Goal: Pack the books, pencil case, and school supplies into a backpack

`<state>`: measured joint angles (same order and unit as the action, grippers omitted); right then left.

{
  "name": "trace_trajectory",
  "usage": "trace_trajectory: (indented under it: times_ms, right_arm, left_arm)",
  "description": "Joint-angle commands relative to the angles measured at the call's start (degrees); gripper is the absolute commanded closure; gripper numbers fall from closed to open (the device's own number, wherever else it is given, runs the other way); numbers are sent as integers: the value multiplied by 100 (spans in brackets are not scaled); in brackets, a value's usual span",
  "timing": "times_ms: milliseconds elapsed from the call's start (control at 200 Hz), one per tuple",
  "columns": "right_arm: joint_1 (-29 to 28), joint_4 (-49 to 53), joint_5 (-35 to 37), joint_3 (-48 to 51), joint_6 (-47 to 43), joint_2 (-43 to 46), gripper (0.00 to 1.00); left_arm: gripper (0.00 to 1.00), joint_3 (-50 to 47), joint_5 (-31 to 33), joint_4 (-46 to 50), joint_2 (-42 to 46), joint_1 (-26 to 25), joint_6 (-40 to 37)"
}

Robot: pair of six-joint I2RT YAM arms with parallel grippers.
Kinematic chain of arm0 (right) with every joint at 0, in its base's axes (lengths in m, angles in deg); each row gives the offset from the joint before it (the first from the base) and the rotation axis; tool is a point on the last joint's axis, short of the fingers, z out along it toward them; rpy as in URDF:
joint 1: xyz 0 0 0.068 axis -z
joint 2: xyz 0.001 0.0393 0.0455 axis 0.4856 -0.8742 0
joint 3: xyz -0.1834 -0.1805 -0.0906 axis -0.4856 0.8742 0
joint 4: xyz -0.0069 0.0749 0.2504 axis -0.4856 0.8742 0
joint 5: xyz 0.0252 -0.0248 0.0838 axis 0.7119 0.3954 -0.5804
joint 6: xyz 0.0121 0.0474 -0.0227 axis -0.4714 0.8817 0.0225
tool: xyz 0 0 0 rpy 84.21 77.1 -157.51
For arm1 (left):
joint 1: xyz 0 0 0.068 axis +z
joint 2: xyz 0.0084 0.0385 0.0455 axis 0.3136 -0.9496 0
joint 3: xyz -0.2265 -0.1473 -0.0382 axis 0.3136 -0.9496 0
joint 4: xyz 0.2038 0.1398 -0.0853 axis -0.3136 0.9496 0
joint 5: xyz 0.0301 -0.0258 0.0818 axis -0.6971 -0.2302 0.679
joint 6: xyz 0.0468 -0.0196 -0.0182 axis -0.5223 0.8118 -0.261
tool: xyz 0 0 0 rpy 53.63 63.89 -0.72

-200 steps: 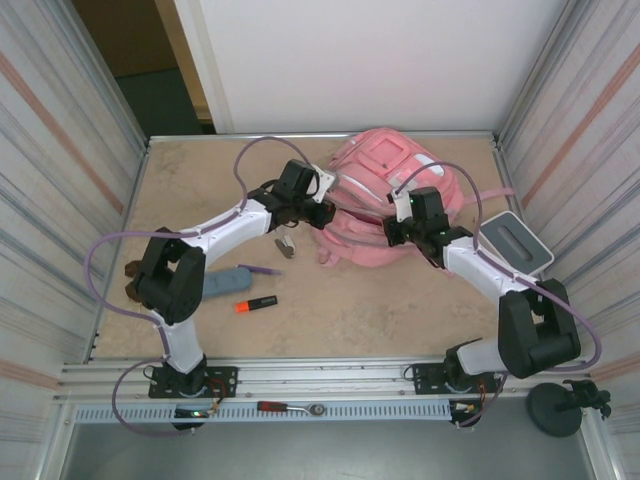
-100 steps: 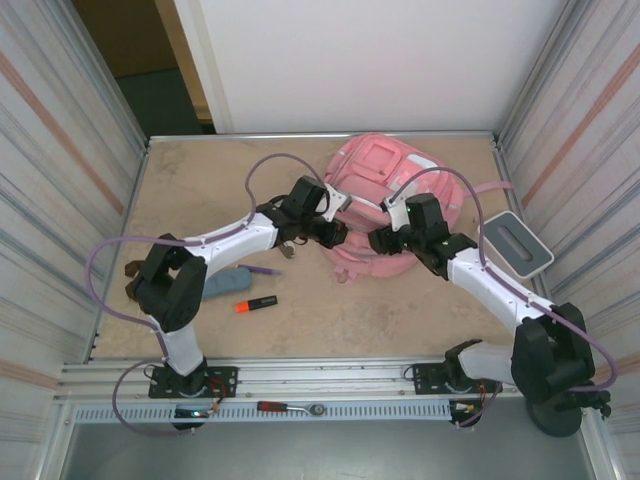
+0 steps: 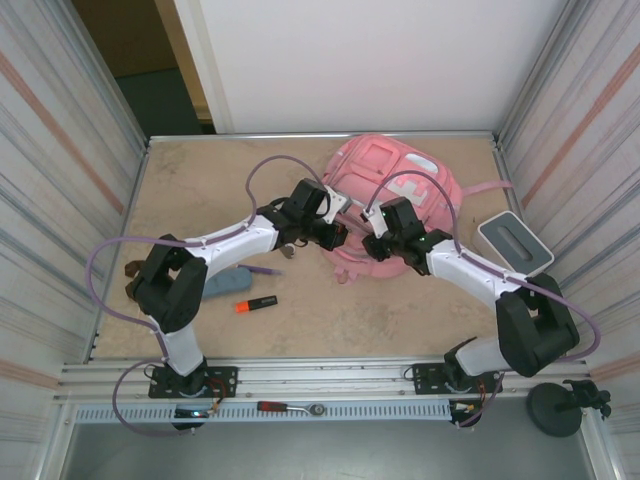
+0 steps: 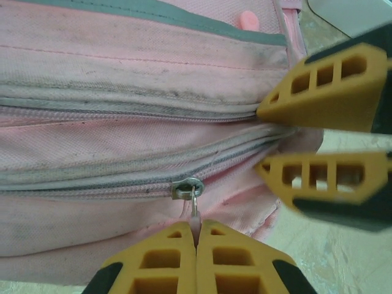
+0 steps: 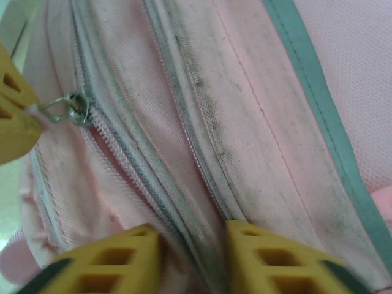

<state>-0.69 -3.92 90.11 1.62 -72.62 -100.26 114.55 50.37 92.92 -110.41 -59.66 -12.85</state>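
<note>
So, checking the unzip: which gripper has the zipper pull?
The left gripper, shut on the zipper pull; the right gripper straddles a seam of the backpack.

One pink backpack [image 3: 392,162]. My two grippers — left gripper [image 3: 335,232] at one zip pull [image 4: 187,187], right gripper [image 3: 372,245]. Left of them: one pencil case [image 3: 223,283], one marker [image 3: 257,303], one purple pen [image 3: 265,270]; right — one box [image 3: 514,241].

1. The left gripper [image 3: 343,231], pinching the zipper pull [image 4: 193,208], sits further right along the backpack [image 3: 395,170] near edge than before.
2. The right gripper [image 3: 368,246] sits further left there, now straddling a backpack seam fold.
</note>
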Motion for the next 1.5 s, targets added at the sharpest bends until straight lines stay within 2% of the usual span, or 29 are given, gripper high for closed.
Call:
trace_trajectory:
  times_ms: [0, 70, 160, 411, 586, 736, 817, 952, 1042, 1122, 1267, 1383, 1493]
  right_arm:
    - [21, -242, 928, 51, -26, 60, 88]
    - [58, -273, 1137, 174, 11, 219, 95]
    - [191, -207, 1195, 278, 193, 380, 98]
    - [495, 20, 1157, 550, 711, 758, 99]
    - [968, 294, 890, 608, 1160, 985, 96]
    - [1201, 610, 574, 571, 1375, 1117, 88]
    - [1138, 633, 262, 664, 1363, 1411, 76]
    - [683, 326, -222, 896, 999, 2206, 51]
    - [333, 176, -495, 900, 655, 2327, 41]
    - [15, 130, -464, 807, 392, 2211, 33]
    - [-383, -50, -313, 629, -46, 1669, 33]
    - [-418, -312, -78, 590, -164, 1209, 36]
    - [-427, -427, 279, 484, -110, 891, 44]
  left_arm:
    - [100, 3, -61, 156, 466, -8, -132]
    - [100, -9, 59, 232, 492, 96, -169]
    - [100, -53, 187, 282, 539, 287, -232]
    - [100, 88, 212, 380, 330, 895, -318]
    - [100, 168, 193, 520, 275, 908, -348]
    - [100, -111, 207, 481, 461, 539, -304]
    - [100, -319, 110, 351, 605, 284, -166]
    - [100, -510, -5, 149, 792, -71, -39]
    - [100, -535, -27, 86, 830, -167, -4]
    - [100, -537, -98, 59, 865, -203, 20]
    - [100, -613, -217, -63, 994, -221, 73]
    - [100, -616, -234, -39, 1059, -221, 55]
    - [100, -631, -244, -4, 1102, -221, 10]
